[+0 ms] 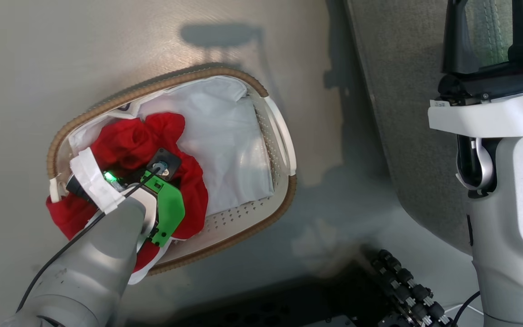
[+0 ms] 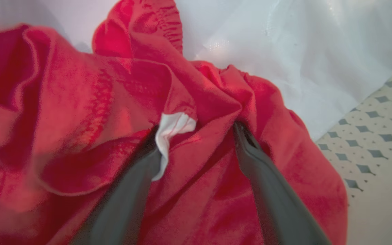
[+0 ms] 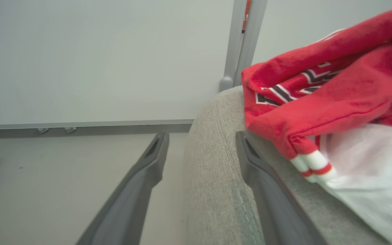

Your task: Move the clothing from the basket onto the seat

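Grasping red shorts in basket for transfer to seat.

Sinks left gripper (image 2: 197,131) into shorts (image 1: 152,141) bunched at the near-left end of basket (image 1: 252,231), partly draped over that rim, with fingers (image 2: 260,177) spread and tips buried in the folds. Straddles a ridge of red cloth and a white trim tab, not yet pinched, so that closing should catch several layers rather than liner (image 1: 225,131). Holds right gripper (image 1: 490,32) spread and empty above the edge of seat (image 1: 402,113) nearest basket, clear of the pick. Shows jersey (image 3: 318,95) already lying on seat just beside that edge. Judged roughly half done; next calls for closing, lifting clear of the rim and carrying across. Risks dragging liner up with the shorts.
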